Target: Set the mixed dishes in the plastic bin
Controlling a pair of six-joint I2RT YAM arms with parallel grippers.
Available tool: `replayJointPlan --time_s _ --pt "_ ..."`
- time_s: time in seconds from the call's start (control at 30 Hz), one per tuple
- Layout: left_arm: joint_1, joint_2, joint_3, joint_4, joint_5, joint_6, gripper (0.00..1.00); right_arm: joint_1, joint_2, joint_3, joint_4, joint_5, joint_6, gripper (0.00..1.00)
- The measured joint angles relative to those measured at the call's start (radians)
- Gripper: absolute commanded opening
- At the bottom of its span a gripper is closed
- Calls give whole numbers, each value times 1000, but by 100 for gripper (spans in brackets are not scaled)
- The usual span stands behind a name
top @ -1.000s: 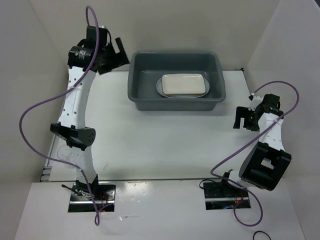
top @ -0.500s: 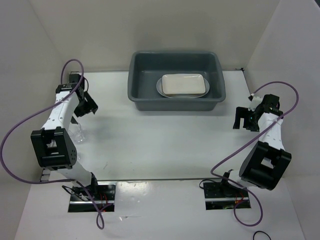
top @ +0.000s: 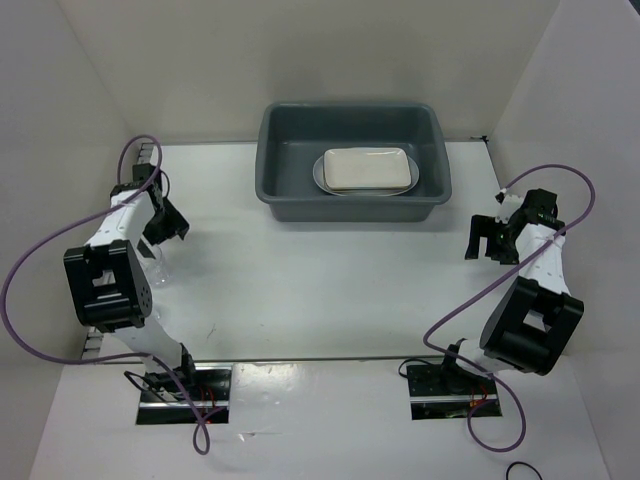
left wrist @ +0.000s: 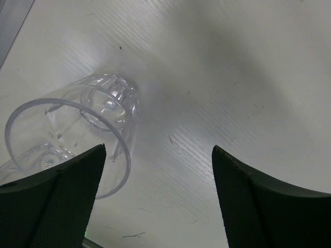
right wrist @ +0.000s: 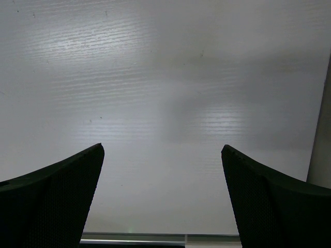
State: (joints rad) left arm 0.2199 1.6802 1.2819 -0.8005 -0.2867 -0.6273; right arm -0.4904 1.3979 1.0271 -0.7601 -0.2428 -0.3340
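Left gripper (left wrist: 158, 150) — released, jaws wide, well left of the plastic bin (top: 350, 212) | we find a clear glass cup (left wrist: 72, 129) on the table (left wrist: 232, 77), partly behind one finger, ungrasped | right gripper (right wrist: 162, 147) — released, right of the bin, over the table | cream plate (top: 366, 170) lies inside the bin, resting on a white oval platter (top: 320, 173).

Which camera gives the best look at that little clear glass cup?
The left wrist view: the clear glass cup looms large, rim and ribbed base plain. Top external shows only a faint glint; right wrist shows none.
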Motion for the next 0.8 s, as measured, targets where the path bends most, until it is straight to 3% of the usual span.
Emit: replayJointPlan --time_s 0.03,0.07,0.2,0.47,0.6,0.8 --pt "4 5 -1 9 4 1 81 0 0 0 0 0 0 99" --pt "8 10 -2 18 9 3 59 0 0 0 0 0 0 99" --pt "20 22 -3 45 39 19 1 0 0 0 0 0 0 99" --pt "27 31 52 69 88 -26 0 0 16 0 0 0 0 99" --pt "26 -35 55 146 174 -59 0 0 16 0 0 0 0 99" --pt "18 -163 97 459 554 -91 0 0 16 0 0 0 0 99"
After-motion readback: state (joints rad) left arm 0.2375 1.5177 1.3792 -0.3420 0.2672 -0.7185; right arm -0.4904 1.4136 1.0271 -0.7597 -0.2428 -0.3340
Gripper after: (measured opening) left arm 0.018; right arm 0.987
